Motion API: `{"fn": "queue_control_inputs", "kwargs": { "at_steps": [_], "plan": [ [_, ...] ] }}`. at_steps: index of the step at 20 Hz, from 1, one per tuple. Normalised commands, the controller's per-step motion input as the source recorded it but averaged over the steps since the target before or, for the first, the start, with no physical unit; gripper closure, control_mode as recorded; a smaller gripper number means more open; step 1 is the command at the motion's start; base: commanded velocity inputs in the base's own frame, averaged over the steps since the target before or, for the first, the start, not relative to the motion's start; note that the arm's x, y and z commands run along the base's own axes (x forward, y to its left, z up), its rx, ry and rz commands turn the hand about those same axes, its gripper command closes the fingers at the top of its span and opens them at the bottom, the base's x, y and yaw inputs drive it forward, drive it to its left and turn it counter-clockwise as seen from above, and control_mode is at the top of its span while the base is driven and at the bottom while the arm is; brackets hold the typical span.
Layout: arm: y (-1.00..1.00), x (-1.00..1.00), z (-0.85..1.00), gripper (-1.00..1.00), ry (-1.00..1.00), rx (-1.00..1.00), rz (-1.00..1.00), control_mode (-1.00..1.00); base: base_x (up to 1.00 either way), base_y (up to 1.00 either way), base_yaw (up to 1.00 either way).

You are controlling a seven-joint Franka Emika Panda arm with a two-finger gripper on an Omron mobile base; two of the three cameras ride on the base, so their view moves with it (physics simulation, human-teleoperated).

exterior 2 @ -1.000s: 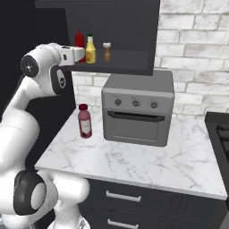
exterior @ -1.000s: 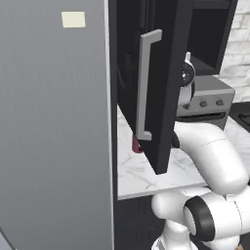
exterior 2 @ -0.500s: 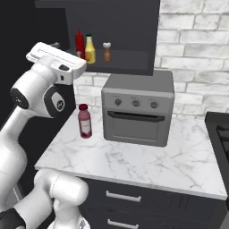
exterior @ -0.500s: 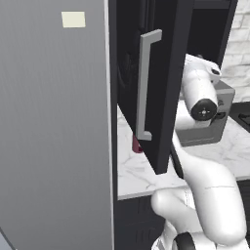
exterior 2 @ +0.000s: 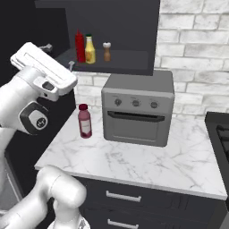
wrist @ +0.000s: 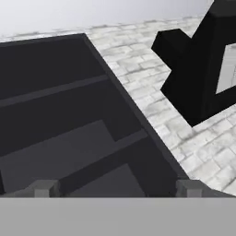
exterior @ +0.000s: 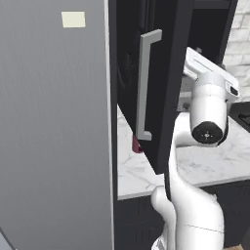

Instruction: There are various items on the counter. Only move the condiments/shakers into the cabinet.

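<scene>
Three small containers are seen on the shelf of the open cabinet [exterior 2: 112, 27]: a red bottle [exterior 2: 80, 46], a yellow bottle [exterior 2: 90, 49] and a brown shaker [exterior 2: 107, 51], set side by side toward the shelf's left end. These are judged to be condiments already stowed. One dark-red bottle [exterior 2: 84, 120] is left upright on the counter [exterior 2: 134, 163], near its back-left corner and just beside the left wall of the silver oven [exterior 2: 136, 109]; from the left base view it is glimpsed as a red sliver [exterior: 137, 144] behind the lower edge of the cabinet door [exterior: 163, 73], below the grey bar handle [exterior: 144, 83]. Whether that bottle counts as a condiment cannot be told, so the task is judged either complete or one item short. The gripper [wrist: 117, 188] is held with its jaws spread wide and nothing between them, raised in front of the dark cabinet interior, well above the counter and apart from the bottle.
</scene>
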Motion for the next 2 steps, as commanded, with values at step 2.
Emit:
{"fn": "queue_control_inputs", "kwargs": {
  "at_steps": [2],
  "plan": [
    [-0.05,-1.0,-0.05,-1.0,0.22,0.09,0.0,-1.0,0.0,0.0,0.0]
  ]
}}
